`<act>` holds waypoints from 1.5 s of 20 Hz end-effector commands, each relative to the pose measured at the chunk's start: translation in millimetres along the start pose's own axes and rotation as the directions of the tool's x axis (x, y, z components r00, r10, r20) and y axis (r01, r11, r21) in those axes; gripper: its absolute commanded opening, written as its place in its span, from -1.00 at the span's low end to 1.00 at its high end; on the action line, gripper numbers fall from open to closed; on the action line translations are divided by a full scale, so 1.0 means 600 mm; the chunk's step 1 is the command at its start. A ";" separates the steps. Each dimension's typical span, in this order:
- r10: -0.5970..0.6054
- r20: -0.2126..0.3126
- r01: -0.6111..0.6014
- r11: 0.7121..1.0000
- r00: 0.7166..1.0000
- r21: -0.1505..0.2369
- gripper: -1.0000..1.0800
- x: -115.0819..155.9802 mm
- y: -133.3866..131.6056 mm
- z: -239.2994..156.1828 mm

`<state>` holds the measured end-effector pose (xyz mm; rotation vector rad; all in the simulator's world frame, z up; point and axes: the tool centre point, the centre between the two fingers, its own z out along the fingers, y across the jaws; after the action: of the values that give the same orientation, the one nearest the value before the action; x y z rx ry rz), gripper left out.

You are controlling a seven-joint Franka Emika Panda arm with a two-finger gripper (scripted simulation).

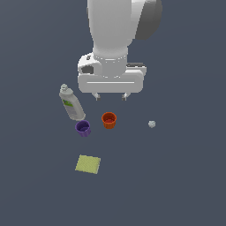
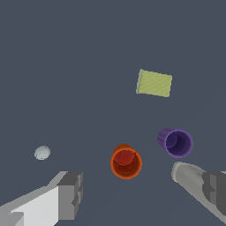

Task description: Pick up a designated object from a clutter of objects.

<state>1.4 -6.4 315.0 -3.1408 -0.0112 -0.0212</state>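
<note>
Slate-blue and flat, the surface fills both views with no edge, wall or other part of a room to be seen; it is one even matte tone, unmarked apart from the soft shading under each thing.

The white arm comes down from the top of the exterior view, and its gripper hangs above the surface, released, its two short fingertips spread apart with nothing between them. In the wrist view the two grey pads stand wide at either side with the orange cup and the end of the bottle showing between.

The small pale ball lies alone on the surface toward the exterior view's right, well apart from the rest and off to the side of the gripper, not under it. It appears in the wrist view too, faintly mottled.

The orange cup stands upright, mouth open upward, roughly below the gripper. Just beside it, to the exterior view's left, is the purple cup, also upright. The grey bottle with green label lies tilted near the purple cup, whether touching it I cannot tell. The yellow-green square pad lies flat, apart from the others, nearer the camera.
</note>
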 end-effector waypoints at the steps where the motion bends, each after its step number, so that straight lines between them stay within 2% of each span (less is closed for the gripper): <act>1: 0.000 0.000 0.000 1.000 1.000 0.000 0.92 0.000 0.000 0.000; 10: 0.034 0.001 -0.034 0.999 0.999 -0.028 0.92 -0.007 0.039 -0.001; 17: 0.027 0.001 -0.027 0.999 1.000 -0.029 0.92 -0.005 0.029 0.008; 24: -0.014 0.003 0.014 0.999 1.000 -0.038 0.92 0.004 -0.025 0.061; 30: -0.079 0.005 0.079 0.996 0.997 -0.044 0.92 0.003 -0.111 0.142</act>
<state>5.2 45.1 243.7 -3.1829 -0.1062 -0.0173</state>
